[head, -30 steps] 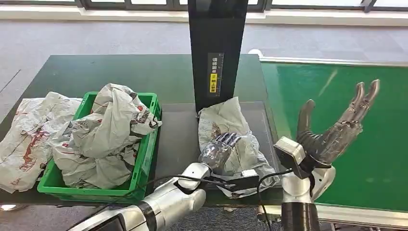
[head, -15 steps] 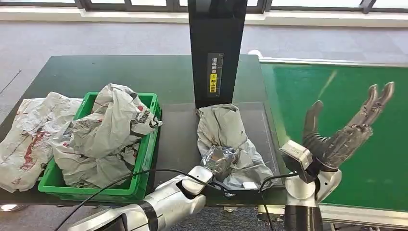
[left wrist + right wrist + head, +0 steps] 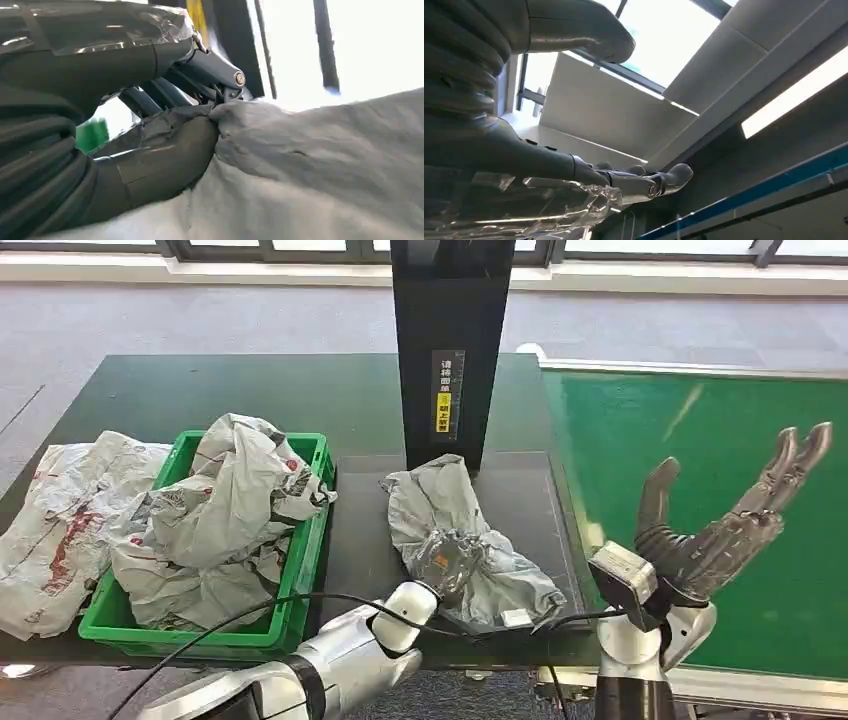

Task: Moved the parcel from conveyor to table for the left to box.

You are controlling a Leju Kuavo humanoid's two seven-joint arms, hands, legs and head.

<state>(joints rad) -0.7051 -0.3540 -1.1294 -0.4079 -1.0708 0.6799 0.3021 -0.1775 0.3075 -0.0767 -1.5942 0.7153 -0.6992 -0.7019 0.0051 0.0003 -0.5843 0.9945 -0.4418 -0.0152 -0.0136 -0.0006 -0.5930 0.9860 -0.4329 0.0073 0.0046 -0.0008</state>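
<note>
So the parcel [image 3: 462, 540] has slid left across the counter [image 3: 250, 390] since a second ago. It used to sit right under the black post [image 3: 450, 340], and now its upper end pokes out toward the centre-left of the frame, closer to the green crate [image 3: 305, 560]. Left hand [image 3: 448, 562] went from lying flat on it to bunched up with a fistful of the grey plastic, and the left wrist view shows the thumb [image 3: 165, 160] and fingers [image 3: 210, 70] pinching a fold of the bag. Right hand [image 3: 722, 525] has drifted a little further right and sits at the right of the frame above the green conveyor [image 3: 700, 420], palm up, fingers spread wide, holding nothing. More crumpled grey bags [image 3: 215, 520] are heaped in the crate, and another one [image 3: 60, 530] lies on the counter at the far left edge.
</note>
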